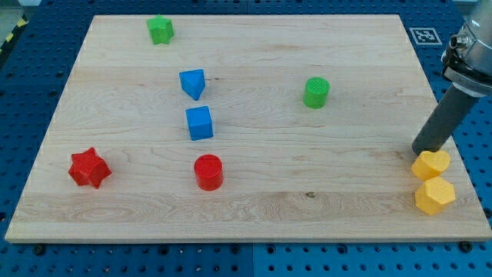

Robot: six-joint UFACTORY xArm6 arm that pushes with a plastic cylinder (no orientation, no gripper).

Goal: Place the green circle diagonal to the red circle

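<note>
Green circle lies up-right of red circle, well apart. My tip, a bare rod with no jaws, touches nothing green. It stands far right of the red circle, beside a yellow block.

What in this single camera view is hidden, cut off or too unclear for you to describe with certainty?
1. My tip: its very end sits right at the upper yellow block, so contact cannot be confirmed.
2. The arm above the rod: cut off by the view's right and top edges.
3. The green block at the view's top left: too small to name its exact shape.
</note>
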